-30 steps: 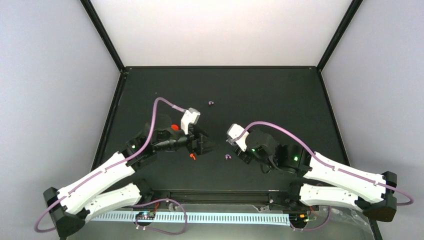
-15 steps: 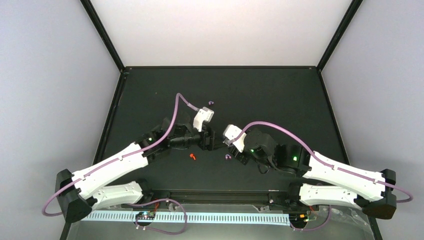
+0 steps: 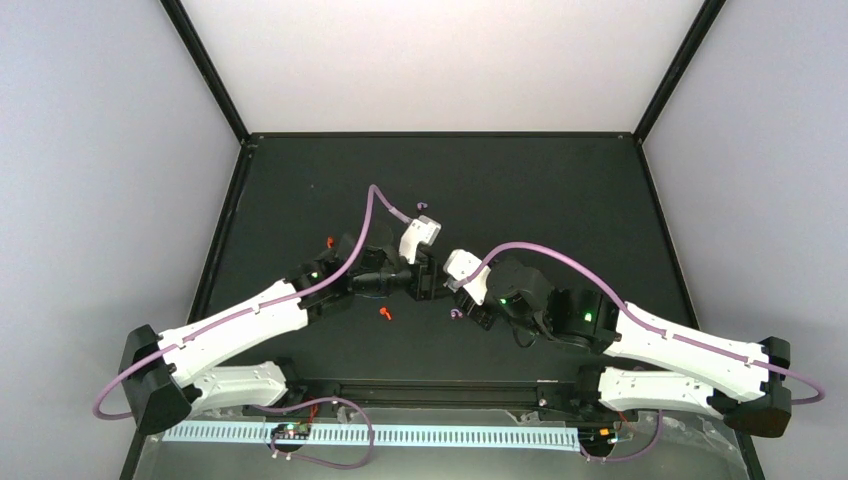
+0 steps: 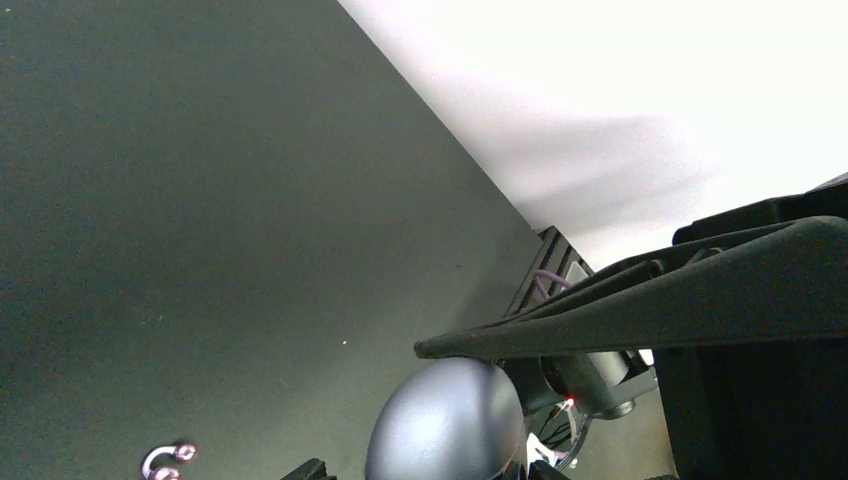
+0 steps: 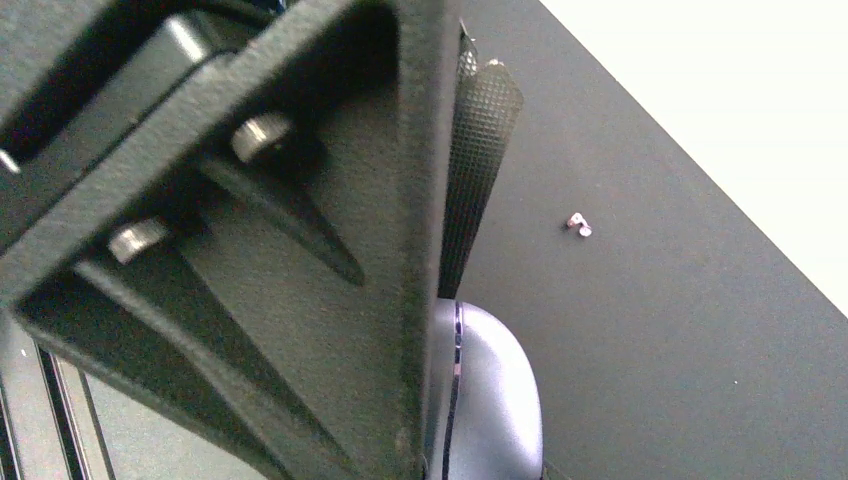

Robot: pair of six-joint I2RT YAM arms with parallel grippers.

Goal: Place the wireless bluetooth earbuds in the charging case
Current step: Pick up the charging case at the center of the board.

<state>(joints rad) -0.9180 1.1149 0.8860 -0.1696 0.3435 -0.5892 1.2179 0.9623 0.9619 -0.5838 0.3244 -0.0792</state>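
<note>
Earbuds (image 3: 456,314) lie loose on table (image 3: 560,200).

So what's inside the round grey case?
Its inside is hidden: the grey case looks closed, with only a thin seam showing. Whether earbuds are in it cannot be seen. Two purple earbuds lie outside on the table.

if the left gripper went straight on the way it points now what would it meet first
Probably the rounded grey case at the right gripper, which sits close ahead of the left gripper. Depth is unclear, so this is a judgement.
</note>
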